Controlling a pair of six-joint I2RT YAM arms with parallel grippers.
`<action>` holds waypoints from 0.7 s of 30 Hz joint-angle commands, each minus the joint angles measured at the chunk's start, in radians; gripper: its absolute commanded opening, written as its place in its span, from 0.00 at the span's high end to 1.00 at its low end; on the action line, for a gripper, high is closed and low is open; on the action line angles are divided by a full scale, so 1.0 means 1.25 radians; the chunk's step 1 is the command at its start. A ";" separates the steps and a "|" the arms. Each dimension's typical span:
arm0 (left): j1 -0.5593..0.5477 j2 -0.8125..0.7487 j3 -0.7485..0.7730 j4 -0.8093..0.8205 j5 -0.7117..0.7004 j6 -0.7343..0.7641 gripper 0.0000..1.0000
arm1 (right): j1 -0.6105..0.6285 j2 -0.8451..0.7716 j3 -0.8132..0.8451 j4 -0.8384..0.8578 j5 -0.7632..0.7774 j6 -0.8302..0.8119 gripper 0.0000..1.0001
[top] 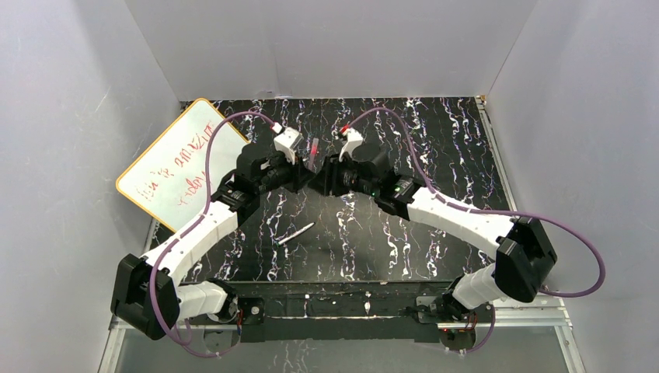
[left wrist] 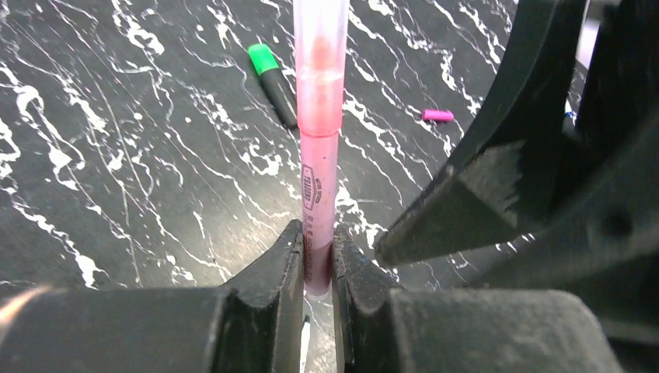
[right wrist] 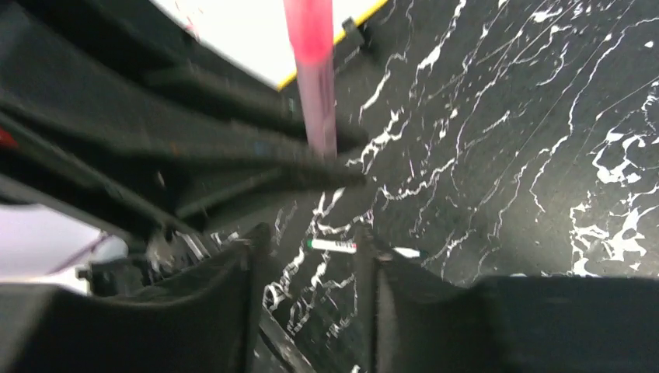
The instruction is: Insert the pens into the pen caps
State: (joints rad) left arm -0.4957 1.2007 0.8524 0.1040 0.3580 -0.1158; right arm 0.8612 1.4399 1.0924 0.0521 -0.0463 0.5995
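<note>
Left claw point(left wrist: 318, 239) is pinched tight on the lower barrel of the pink pen point(left wrist: 319, 179). The pen runs straight out past the fingertips. Pale cap point(left wrist: 320, 47) sits over its far end. It looks seated, but I can't confirm it's fully home.

Right claw point(right wrist: 312, 239) is spread with nothing between the fingers. It's just beside the pen and, as far as I can tell, not touching it.

My read is that the step in hand is getting the right claw clear of the capped pen. Back it off sideways from the barrel and don't drag along the cap. Hold the left pinch firm so the pen doesn't tilt.

Other parts:
- black pen point(left wrist: 278, 85), green tip, on the surface point(left wrist: 116, 194) beyond the left claw, just left of the held pen
- magenta cap point(left wrist: 437, 115) beyond the left claw, to the right
- grey-white pen point(right wrist: 334, 245) on the surface below the right claw's gap
</note>
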 commanded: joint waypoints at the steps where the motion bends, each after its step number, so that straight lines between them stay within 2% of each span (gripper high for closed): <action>1: 0.008 -0.021 0.018 0.069 -0.014 0.007 1.00 | 0.015 -0.053 -0.027 -0.020 0.061 -0.018 0.37; 3: 0.008 -0.019 0.012 0.067 -0.003 0.010 1.00 | 0.010 -0.104 -0.072 0.020 0.117 -0.017 0.20; 5: 0.008 -0.016 0.009 0.066 0.015 0.012 1.00 | 0.003 -0.183 -0.128 0.075 0.145 -0.039 0.07; 9: 0.008 -0.013 -0.002 0.083 0.071 0.016 1.00 | -0.021 -0.317 -0.261 0.245 0.129 -0.138 0.01; 12: 0.009 -0.014 -0.012 0.108 0.149 0.021 1.00 | -0.113 -0.340 -0.268 0.284 -0.096 -0.200 0.01; 14: 0.015 -0.010 -0.002 0.121 0.272 0.014 1.00 | -0.260 -0.298 -0.247 0.353 -0.380 -0.173 0.01; 15: 0.015 -0.007 0.001 0.143 0.339 -0.004 1.00 | -0.332 -0.251 -0.232 0.444 -0.545 -0.116 0.02; 16: 0.016 -0.003 0.000 0.163 0.387 -0.023 1.00 | -0.358 -0.224 -0.215 0.515 -0.592 -0.090 0.02; 19: 0.016 0.009 -0.002 0.222 0.475 -0.078 1.00 | -0.359 -0.150 -0.157 0.636 -0.625 -0.076 0.03; 21: 0.016 0.012 -0.006 0.235 0.480 -0.089 1.00 | -0.352 -0.084 -0.117 0.783 -0.694 0.043 0.07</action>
State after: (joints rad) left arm -0.4805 1.2121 0.8459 0.3325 0.8642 -0.1879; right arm 0.4099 1.2690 0.8406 0.6815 -0.7326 0.4923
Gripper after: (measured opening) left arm 0.112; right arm 0.966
